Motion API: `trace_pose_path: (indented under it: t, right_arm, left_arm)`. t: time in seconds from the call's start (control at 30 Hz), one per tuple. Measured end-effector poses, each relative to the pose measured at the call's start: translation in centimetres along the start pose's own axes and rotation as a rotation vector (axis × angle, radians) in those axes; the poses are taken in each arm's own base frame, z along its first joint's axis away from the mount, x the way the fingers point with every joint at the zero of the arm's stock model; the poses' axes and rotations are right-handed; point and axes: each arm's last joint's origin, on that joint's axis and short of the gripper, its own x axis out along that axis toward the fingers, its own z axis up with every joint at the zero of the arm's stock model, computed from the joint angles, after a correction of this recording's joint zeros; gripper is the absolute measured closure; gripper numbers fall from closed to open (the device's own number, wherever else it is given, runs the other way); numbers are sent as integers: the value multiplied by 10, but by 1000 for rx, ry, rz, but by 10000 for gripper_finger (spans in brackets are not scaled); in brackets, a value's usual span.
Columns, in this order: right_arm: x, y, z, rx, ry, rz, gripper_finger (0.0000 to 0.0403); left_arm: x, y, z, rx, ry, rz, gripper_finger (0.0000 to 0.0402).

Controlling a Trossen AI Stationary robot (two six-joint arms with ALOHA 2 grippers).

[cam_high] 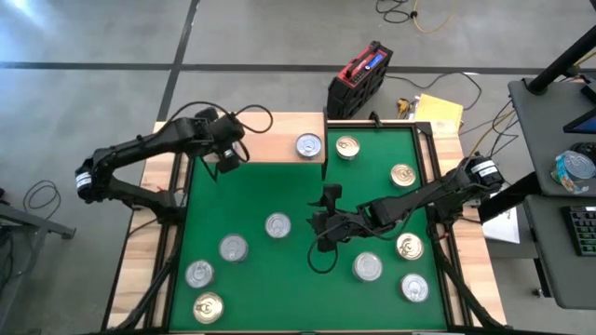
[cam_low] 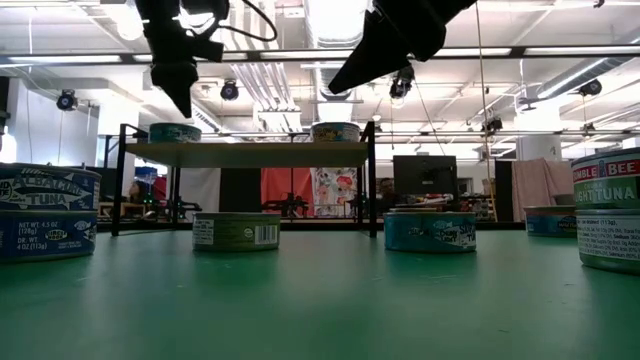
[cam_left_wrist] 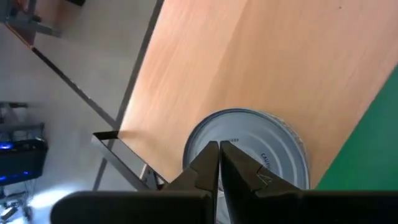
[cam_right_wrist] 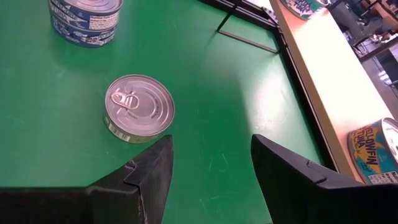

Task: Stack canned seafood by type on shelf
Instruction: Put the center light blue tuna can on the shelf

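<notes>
The shelf (cam_high: 270, 140) stands at the mat's far edge, a light-wood board on black legs (cam_low: 250, 153). Two tins rest flat on it: one near its right end (cam_high: 308, 145), one at its left end (cam_low: 175, 132). My left gripper (cam_low: 185, 105) hangs shut a little above the left tin (cam_left_wrist: 273, 155), apart from it, and hides it in the high view. My right gripper (cam_high: 321, 223) hovers open over the mat's middle with nothing between its fingers (cam_right_wrist: 211, 155). A silver-topped tin (cam_right_wrist: 138, 107) lies on the mat just ahead of it. Several more tins lie around the green mat (cam_high: 279, 195).
Loose tins lie at the mat's near left (cam_high: 199, 274), near right (cam_high: 414, 288) and far right (cam_high: 403, 174). Stacked tuna tins stand close at the low view's left (cam_low: 45, 210) and right (cam_low: 610, 210). Black frame rails (cam_high: 433, 158) border the mat. A red-black case (cam_high: 358, 79) sits beyond the far edge.
</notes>
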Motion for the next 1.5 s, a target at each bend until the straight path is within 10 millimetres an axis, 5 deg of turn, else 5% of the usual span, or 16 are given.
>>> trace_pose_path:
  t: [0.53,1.5]
  right_arm:
    - [0,0,0,5,-2,-1,197]
    - [0,0,0,1,3,0,197]
  left_arm:
    - [3,-1,2,-28,-36,-190,401]
    - [29,-2,12,25,57,-96,401]
